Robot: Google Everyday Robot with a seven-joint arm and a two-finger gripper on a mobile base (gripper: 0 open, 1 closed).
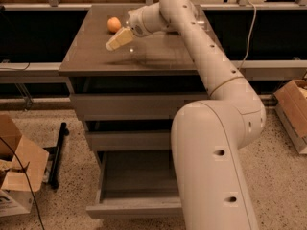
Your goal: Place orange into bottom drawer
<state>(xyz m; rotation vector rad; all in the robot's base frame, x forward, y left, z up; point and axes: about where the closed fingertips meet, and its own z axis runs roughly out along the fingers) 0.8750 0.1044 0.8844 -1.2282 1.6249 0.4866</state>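
Lab-like workroom: speckled floor [288,186], cardboard boxes [19,171], loose cable [249,32] (gripper [115,41] over cabinet top [91,56], near orange [113,24]).
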